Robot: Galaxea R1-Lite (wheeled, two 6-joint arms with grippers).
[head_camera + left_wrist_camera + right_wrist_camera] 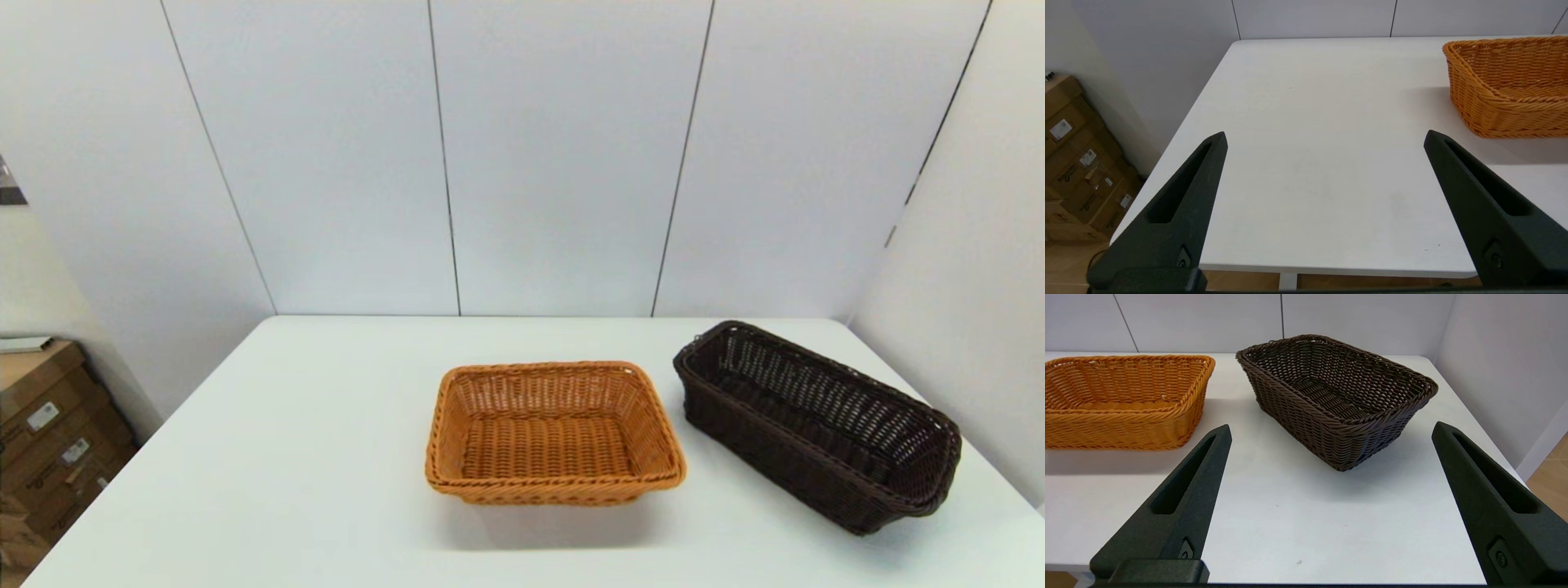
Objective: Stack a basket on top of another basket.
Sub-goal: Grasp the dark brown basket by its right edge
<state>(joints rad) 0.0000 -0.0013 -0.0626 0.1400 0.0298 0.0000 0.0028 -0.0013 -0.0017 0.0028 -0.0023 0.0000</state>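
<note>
Our right tool (1331,428) hangs spread wide and holding nothing, back at the near edge of the counter (1274,522), pointed toward the dark brown basket (1337,396), which sits just beyond it and well clear of the fingers. Our left tool (1325,139) is likewise wide open and empty, hovering at the near left of the counter with only bare surface between its fingers (neither arm reaches into the head view, so both sit well back).

Moving outward, the dark brown basket rests upright on the right side of the counter (326,457), turned at an angle, its far end toward the back. The orange basket (553,433) stands upright at the middle, just to the left of the dark one, with a narrow strip of counter between them; they do not touch.

We judge the task not yet begun: nothing is gripped, nothing is lifted, and both baskets stand empty side by side. Everything is left to do: take the dark basket by its rim, raise it, carry it left and set it on the orange one.
</note>
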